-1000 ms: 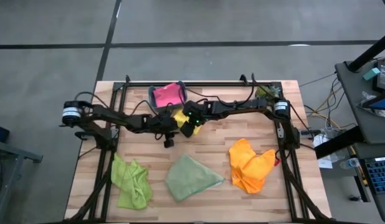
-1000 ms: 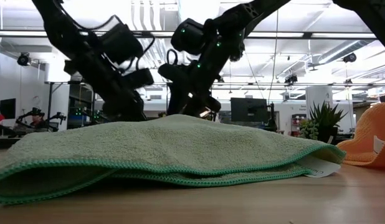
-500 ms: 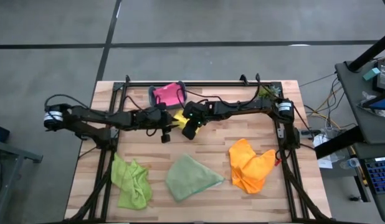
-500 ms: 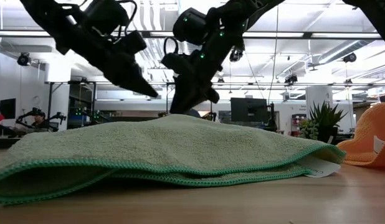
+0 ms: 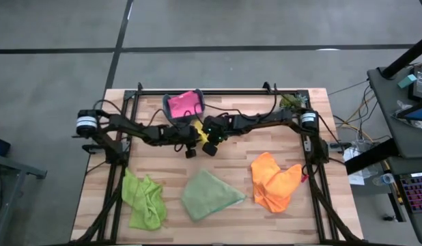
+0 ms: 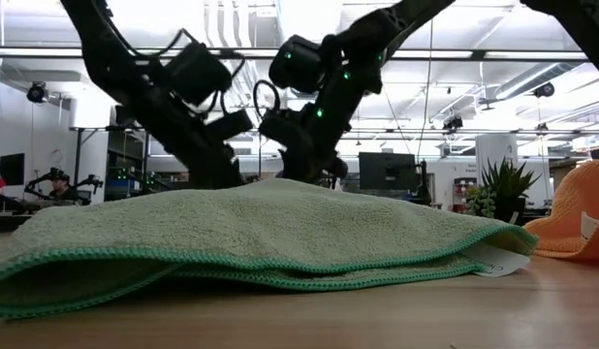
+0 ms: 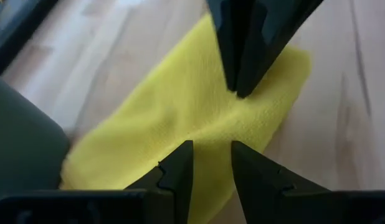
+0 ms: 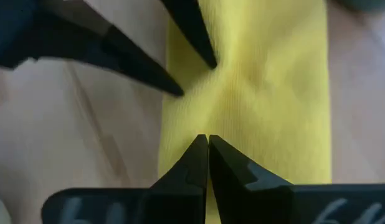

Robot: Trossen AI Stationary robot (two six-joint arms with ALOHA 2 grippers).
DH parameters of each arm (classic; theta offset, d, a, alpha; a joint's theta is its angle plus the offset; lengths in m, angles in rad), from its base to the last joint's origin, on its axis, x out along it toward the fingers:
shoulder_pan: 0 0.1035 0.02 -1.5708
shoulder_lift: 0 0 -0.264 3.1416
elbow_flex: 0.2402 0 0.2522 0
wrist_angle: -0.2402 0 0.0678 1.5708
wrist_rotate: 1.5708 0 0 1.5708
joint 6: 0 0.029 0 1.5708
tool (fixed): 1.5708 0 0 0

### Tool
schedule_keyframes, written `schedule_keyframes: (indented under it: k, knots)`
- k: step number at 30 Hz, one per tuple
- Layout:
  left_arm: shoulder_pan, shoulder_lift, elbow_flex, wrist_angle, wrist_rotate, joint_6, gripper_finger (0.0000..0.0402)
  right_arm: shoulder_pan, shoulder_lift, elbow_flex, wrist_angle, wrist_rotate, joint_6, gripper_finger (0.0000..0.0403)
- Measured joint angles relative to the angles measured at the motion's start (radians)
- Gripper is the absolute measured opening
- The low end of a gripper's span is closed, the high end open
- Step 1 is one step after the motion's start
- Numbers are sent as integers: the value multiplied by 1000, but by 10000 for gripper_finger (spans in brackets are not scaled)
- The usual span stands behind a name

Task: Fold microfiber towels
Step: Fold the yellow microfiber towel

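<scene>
From the high view, both arms meet over the back middle of the wooden desk [image 5: 231, 154], and the yellow towel [image 5: 199, 131] peeks out right between the left tool [image 5: 192, 134] and the right tool [image 5: 209, 134], just in front of the pink towel [image 5: 184, 104], which sits in a small bin [image 5: 166, 104] at the back edge. Along the front edge are the lime green towel [image 5: 144, 199] on the left, the pale sage green towel [image 5: 207, 195] in the middle and the orange towel [image 5: 274, 180] on the right, all well apart from both tools. The low view is mostly filled by the sage towel [image 6: 251, 233] up close, with both arms coming down behind it, so the yellow one is hidden; the orange towel [image 6: 576, 218] shows at the right edge, next to a potted plant [image 6: 503, 189] farther back. In the left wrist view the left tool [image 7: 210, 163] has its fingers a bit apart, tips down on the yellow towel [image 7: 180, 106]; I can't tell if it's actually pinching any cloth. The right arm's tips poke down onto the same towel just beyond. In the right wrist view the right tool [image 8: 207, 149] is closed tight, tips pressed together on the yellow towel [image 8: 267, 93], with the left arm's tips [image 8: 199, 43] resting on the cloth across from it.
</scene>
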Motion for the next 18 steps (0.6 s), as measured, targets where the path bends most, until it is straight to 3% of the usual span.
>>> schedule_keyframes:
  k: [11,18]
  knots:
    - [-2,-2,0,-154,115,-53,95,6,4,-89,-8,-37,-7,9]
    - [-2,-123,-1,-284,119,-53,95,6,-32,-88,-113,-43,-71,9]
